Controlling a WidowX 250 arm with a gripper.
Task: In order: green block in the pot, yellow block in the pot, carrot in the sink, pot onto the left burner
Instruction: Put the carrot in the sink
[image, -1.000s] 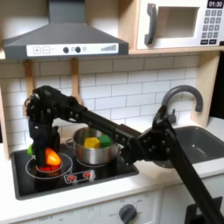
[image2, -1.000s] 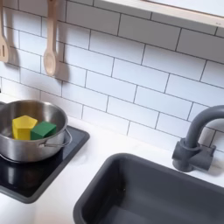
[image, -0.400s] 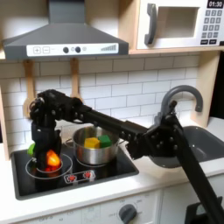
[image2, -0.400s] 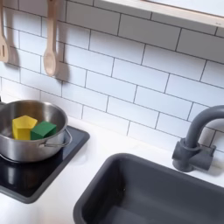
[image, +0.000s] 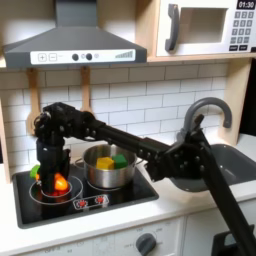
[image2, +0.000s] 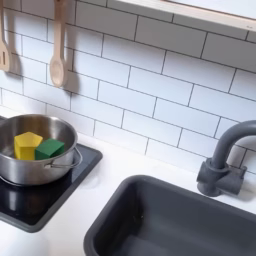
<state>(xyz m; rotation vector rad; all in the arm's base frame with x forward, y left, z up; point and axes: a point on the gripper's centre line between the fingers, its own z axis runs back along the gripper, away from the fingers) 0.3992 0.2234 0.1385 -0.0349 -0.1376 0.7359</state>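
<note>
You have the gripper down over the burner at the first exterior view's left, and the carrot sits between its fingers: orange body clamped, a bit of green showing at its left side. The fingers are closed around the carrot; whether its tip touches the stove surface, you cannot tell from this angle.

The pot stands on the stovetop just to the right of the gripper in the first exterior view, apart from it. In the second exterior view the pot is seen from above, upright, near that view's left edge. Inside it the yellow block and the green block lie side by side, touching, yellow to the second exterior view's left. In the first exterior view the same two blocks show above the rim, yellow block left, green block right.

The sink is a dark basin well to the right of the pot in the second exterior view, with the faucet at its far right corner. In the first exterior view the sink lies behind the arm's forearm.

Two wooden utensils hang on the tiled wall above the pot.
</note>
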